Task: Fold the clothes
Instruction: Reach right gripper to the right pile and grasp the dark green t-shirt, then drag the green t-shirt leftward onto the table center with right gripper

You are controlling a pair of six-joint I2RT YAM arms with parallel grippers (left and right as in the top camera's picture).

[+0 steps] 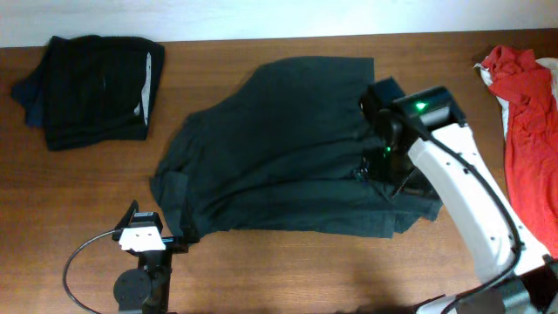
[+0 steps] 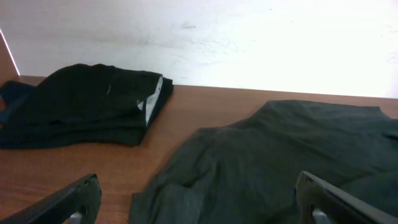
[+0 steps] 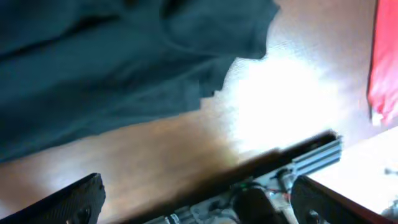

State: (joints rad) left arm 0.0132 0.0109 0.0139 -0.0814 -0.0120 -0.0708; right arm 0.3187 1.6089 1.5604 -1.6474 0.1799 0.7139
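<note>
A dark grey-green garment [image 1: 279, 148] lies spread and rumpled in the middle of the table. It also shows in the left wrist view [image 2: 280, 168] and the right wrist view [image 3: 112, 68]. My left gripper [image 1: 179, 242] hovers at the garment's front left corner. Its fingers are open wide and empty [image 2: 199, 205]. My right gripper [image 1: 391, 174] hovers over the garment's right front part. It is open and empty [image 3: 199, 205].
A folded black stack [image 1: 91, 87] lies at the back left and shows in the left wrist view [image 2: 87, 102]. A red garment [image 1: 523, 122] is heaped at the right edge, and its edge shows in the right wrist view [image 3: 385, 62]. The wooden table [image 1: 288, 270] shows along the front.
</note>
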